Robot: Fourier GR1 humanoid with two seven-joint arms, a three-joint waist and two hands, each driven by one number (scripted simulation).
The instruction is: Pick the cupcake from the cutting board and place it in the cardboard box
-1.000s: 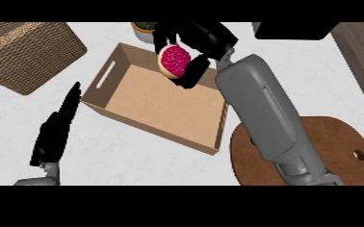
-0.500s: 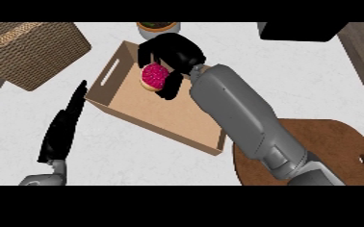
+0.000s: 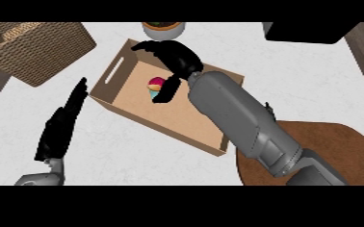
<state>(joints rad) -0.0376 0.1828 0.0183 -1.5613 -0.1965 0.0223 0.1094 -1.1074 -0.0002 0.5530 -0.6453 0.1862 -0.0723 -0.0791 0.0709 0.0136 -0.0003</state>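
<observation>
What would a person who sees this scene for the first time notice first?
The black right robot hand hangs over the cardboard box in the middle, with the pink cupcake inside the box beside it. The left robot hand rests open at the left, and the brown cutting board lies at the lower right.

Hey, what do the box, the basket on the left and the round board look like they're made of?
Box: cardboard, judging by its flat matte tan walls and the cut-out handle slot. Basket: probably wicker or rattan, going by the woven brown pattern. Board: likely wood, dark brown with faint streaks like grain.
</observation>
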